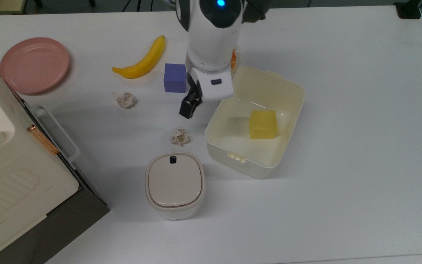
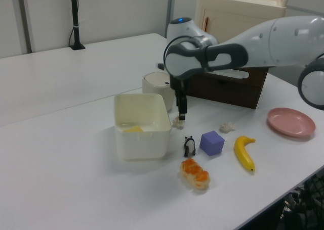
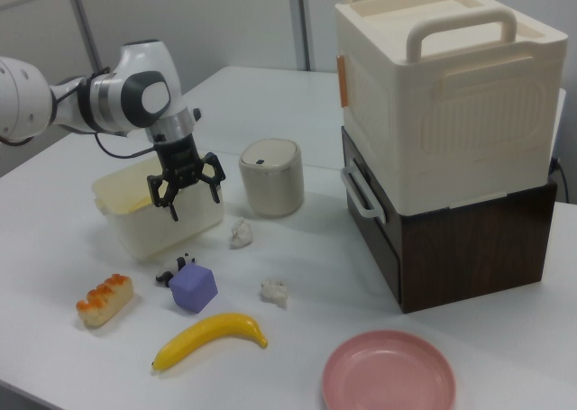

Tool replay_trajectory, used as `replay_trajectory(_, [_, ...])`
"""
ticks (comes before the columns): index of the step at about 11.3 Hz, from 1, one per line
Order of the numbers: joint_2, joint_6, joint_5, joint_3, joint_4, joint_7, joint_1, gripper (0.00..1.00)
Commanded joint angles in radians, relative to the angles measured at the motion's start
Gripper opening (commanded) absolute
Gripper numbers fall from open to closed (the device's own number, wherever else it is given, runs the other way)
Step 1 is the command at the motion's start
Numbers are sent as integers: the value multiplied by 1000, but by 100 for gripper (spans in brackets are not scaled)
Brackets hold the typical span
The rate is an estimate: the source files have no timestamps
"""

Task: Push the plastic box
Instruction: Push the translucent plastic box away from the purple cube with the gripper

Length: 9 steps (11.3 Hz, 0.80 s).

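Note:
The plastic box (image 1: pixel 258 167) is a cream-white open tub right of centre in the top view, and a yellow block (image 1: pixel 263 124) lies inside it. My gripper (image 1: pixel 188 107) hangs open and holds nothing, just off the box's left wall in the top view, a small gap away. In the left view the gripper (image 2: pixel 181 113) is to the right of the box (image 2: pixel 142 141), above a paper wad (image 2: pixel 178 122). In the right view the gripper (image 3: pixel 173 210) hangs in front of the box (image 3: pixel 140 237).
A lidded white container (image 1: pixel 175 183) stands below the gripper in the top view. A big white case (image 1: pixel 9 176) fills the top view's lower left. A purple cube (image 1: pixel 174 77), banana (image 1: pixel 141 64), pink plate (image 1: pixel 34 65), two paper wads (image 1: pixel 179 136) (image 1: pixel 124 99) and toy panda (image 2: pixel 189 146) lie around.

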Motion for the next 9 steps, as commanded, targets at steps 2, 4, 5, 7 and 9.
replay_trajectory(2, [45,44,-26,-13,10,100,74,100])
replay_trajectory(4, [53,44,-16,-11,23,168,91,100])
replay_trajectory(5, [53,46,-12,-11,27,186,95,100])
replay_trajectory(7, [53,44,-12,-5,35,200,100,100])
replay_trajectory(9, [53,46,-17,-5,39,222,120,100])
